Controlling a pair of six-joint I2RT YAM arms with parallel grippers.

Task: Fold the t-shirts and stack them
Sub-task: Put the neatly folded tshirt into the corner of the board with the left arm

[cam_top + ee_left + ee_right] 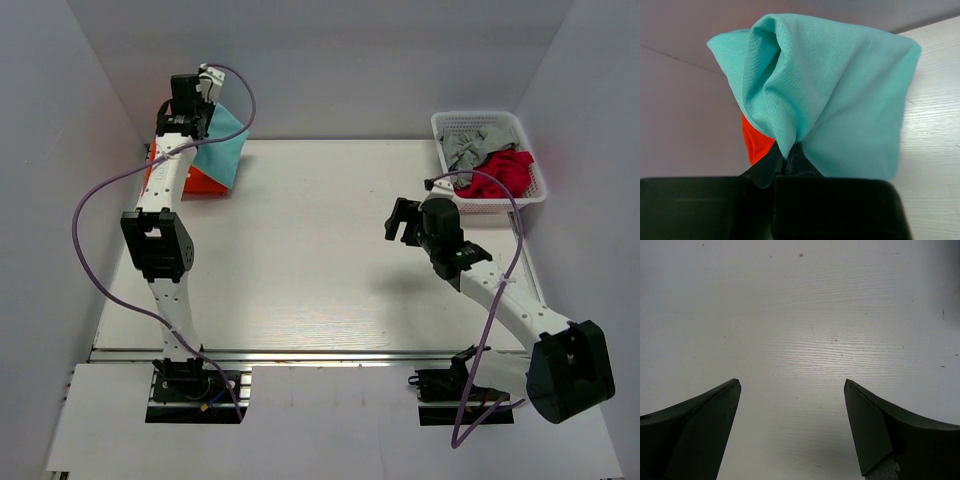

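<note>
Teal cloth up in the far left corner: the mint-teal t-shirt (222, 145) hangs doubled over from the left gripper (787, 162), whose jaws are pressed together on a pinch of its edge. Just beneath and behind it lies the orange t-shirt (203, 185), flat on the table (320, 270) at that same corner, only a sliver peeking out in the left wrist view. The orange one looks folded and set down as the base of the pile. The teal one looks folded too and is held over it, not yet laid flat or let go. Whether its hanging edge already touches the orange cannot be told.

Over on the right, the right gripper (403, 222) hovers above bare tabletop, jaws spread wide, holding nothing, well apart from both shirts. And there looks to be more to do: a white basket (445, 125) at the far right corner holds grey cloth (468, 148) and red cloth (500, 172), seemingly waiting their turn.
</note>
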